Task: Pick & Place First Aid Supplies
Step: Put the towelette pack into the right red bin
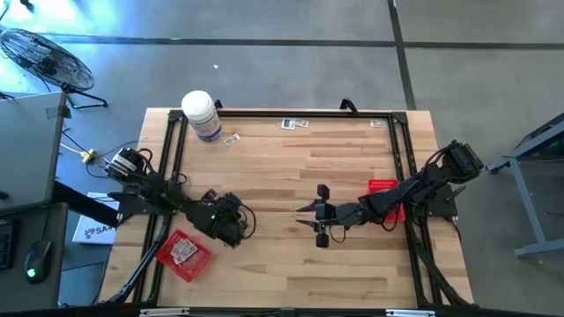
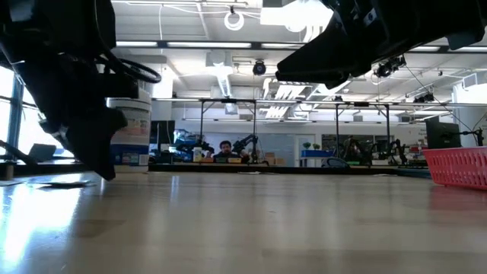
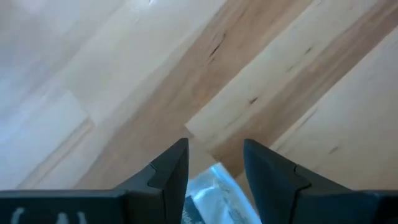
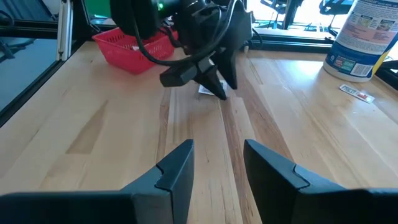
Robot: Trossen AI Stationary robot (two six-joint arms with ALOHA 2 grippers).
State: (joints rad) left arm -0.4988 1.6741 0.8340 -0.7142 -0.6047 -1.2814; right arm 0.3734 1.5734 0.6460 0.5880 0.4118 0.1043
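Observation:
My left gripper (image 1: 234,225) is open and points down at the table, left of its middle. It also shows in the right wrist view (image 4: 205,79). A small white packet (image 3: 214,194) lies between its two fingertips, and shows under them in the right wrist view (image 4: 205,91). I see no finger touching it. My right gripper (image 1: 322,215) is open and empty, level over the table's middle, facing the left gripper. Other packets lie near the far edge (image 1: 295,123), at the far right (image 1: 379,123) and beside the jar (image 1: 232,139). Several lie in the left red tray (image 1: 183,255).
A large white jar (image 1: 201,114) stands at the far left. A second red tray (image 1: 382,187) sits at the right, partly under my right arm. Black frame rails run along the table's left, right and far edges. Bare wood lies between the two grippers.

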